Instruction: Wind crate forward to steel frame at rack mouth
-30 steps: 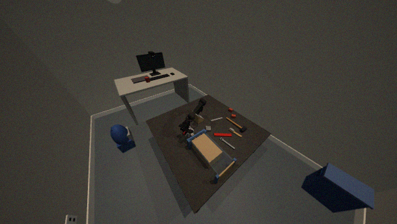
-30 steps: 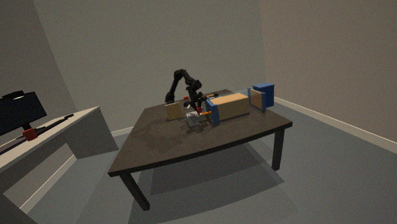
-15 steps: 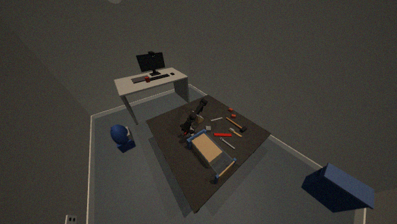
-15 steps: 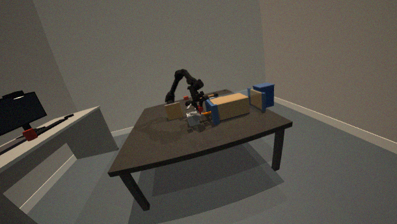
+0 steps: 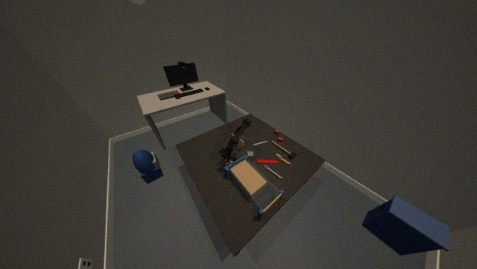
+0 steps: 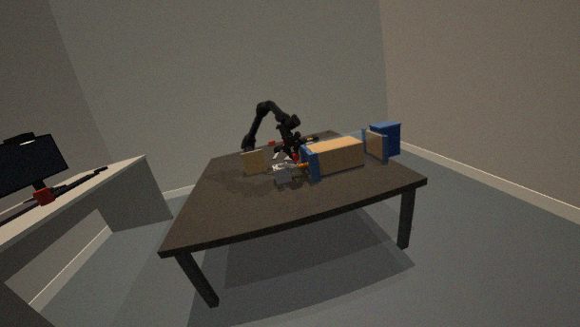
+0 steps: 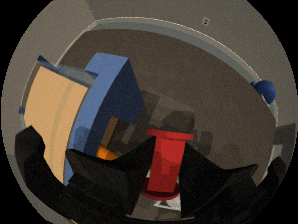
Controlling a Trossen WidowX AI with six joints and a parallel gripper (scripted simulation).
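Observation:
My gripper (image 5: 226,159) (image 6: 296,157) (image 7: 166,141) is shut on the red grip of the winch handle. The handle's silver arm (image 6: 287,165) lies across the top of the grey winch (image 6: 282,176); whether its key is fully seated is hidden. An orange strap (image 6: 303,165) (image 7: 106,152) runs from the winch through the blue frame (image 6: 312,164) (image 7: 112,75) at the rack mouth. The tan crate (image 5: 248,177) (image 6: 338,154) (image 7: 45,110) sits flat inside the clear-panelled cubby, its front close behind the frame; contact cannot be told.
A tan block (image 5: 241,144) (image 6: 254,162) stands behind the winch. A small grey block (image 5: 250,154), red bar (image 5: 267,162), wrench (image 5: 274,172), brush (image 5: 282,159), hammer (image 5: 283,148), pale strip (image 5: 260,143) and two red blocks (image 5: 277,131) (image 5: 280,139) lie on the bench.

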